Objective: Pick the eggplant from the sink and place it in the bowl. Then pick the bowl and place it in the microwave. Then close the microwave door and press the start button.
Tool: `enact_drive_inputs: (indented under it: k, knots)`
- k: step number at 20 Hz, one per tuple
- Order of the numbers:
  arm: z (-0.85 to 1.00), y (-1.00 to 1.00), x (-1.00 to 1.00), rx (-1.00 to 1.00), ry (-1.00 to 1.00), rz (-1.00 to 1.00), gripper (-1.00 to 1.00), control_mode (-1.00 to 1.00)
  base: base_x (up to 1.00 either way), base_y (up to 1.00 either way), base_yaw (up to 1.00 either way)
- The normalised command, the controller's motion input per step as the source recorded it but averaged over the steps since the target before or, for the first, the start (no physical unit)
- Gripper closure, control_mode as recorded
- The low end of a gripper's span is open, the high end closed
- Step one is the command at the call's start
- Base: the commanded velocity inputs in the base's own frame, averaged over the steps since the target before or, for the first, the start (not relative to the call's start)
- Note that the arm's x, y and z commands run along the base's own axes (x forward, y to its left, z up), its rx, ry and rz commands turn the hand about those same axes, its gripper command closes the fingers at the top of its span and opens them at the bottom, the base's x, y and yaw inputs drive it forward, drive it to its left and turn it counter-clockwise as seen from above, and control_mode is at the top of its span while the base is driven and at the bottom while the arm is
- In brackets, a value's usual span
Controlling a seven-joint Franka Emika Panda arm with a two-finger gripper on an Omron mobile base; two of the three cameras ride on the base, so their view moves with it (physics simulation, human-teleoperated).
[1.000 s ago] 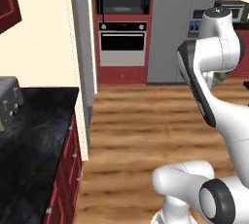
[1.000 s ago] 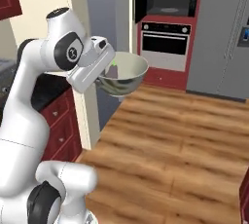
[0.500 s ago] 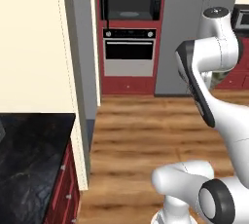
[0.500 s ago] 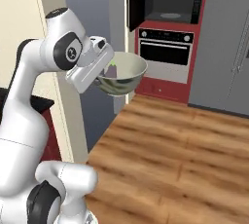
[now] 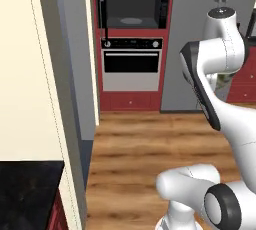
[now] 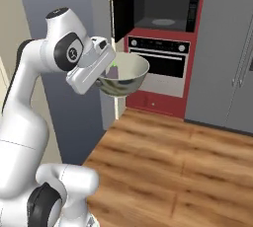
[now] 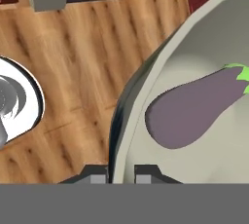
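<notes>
The end effector (image 7: 121,173) pinches the rim of the bowl (image 6: 129,73), a stiff, breakable ceramic carried level just ahead of it, with the smooth eggplant (image 7: 194,111) lying loose inside, likely to roll.

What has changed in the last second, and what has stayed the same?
The base has driven on, so both base views have shifted: the wide black microwave with its open door now sits closer and more central. The gripper still clamps the rim of the round cream-white bowl, and the dark purple eggplant still lies inside.
</notes>
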Motion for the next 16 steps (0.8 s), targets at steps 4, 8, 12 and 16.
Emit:
enact_drive_inputs:
  k: [4,8,12,16]
  knots:
    - [0.0,0.0,0.0,0.0,0.0,0.0,1.0,1.0,1.0,0.18,-0.08]
    - [0.0,0.0,0.0,0.0,0.0,0.0,1.0,1.0,1.0,0.24,-0.08]
    - [0.0,0.0,0.0,0.0,0.0,0.0,1.0,1.0,1.0,0.27,-0.08]
    - [0.0,0.0,0.0,0.0,0.0,0.0,1.0,1.0,1.0,0.13,-0.15]
